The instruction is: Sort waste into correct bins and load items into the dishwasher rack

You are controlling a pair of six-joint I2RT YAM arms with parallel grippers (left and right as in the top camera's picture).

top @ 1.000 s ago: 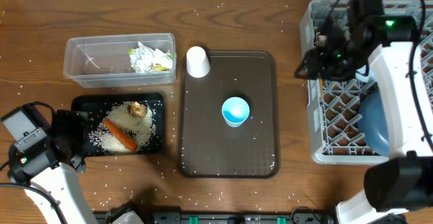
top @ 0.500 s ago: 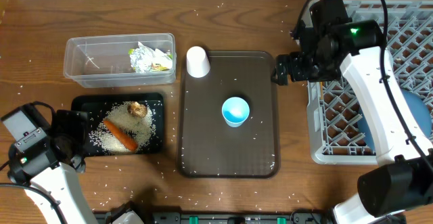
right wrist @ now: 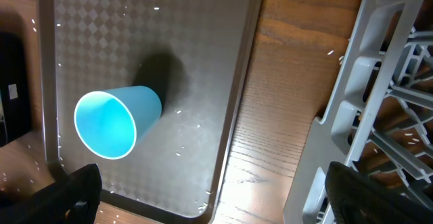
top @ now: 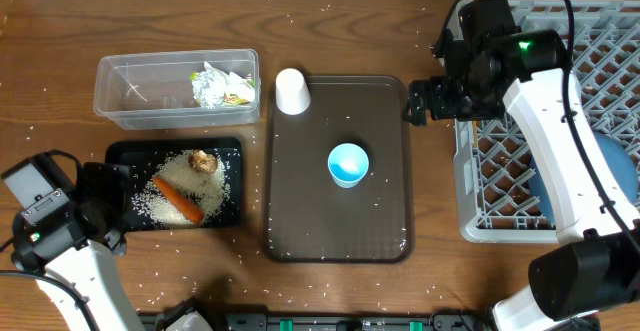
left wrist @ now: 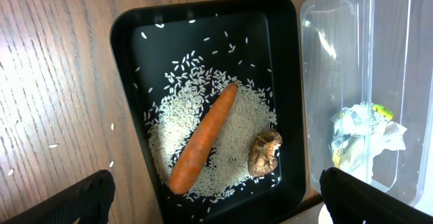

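The brown serving tray (top: pixel 300 221) lies in the middle of the worktop (top: pixel 400 31). The light-blue cup (top: pixel 348 163) stands near the tray's centre, mouth up and empty. The white cup (top: pixel 291 91) sits at the tray's far left corner.

Left of the tray, beside its far half, is the clear tub (top: pixel 120 106), with the crumpled wrapper (top: pixel 222 84) inside at the end nearest the tray. Left of the tray's near half lies the black tray (top: pixel 120 156). It holds the carrot (top: pixel 178 200), lying at a slant on a bed of rice grains (top: pixel 180 171), and the brown lump (top: pixel 203 160) just beside the carrot's far end. Loose grains are scattered over the worktop around the tray.

Right of the tray, a strip of bare wood apart, stands the grey rack (top: pixel 480 171). The blue plate (top: pixel 622 171) shows in the rack's side away from the tray, partly hidden by the right arm.

The right claw (top: pixel 414 101) hangs over the tray's far right edge, released, its fingers spread wide with nothing between them. The left claw (left wrist: pixel 220 200) hovers over the black tray, likewise released and empty.
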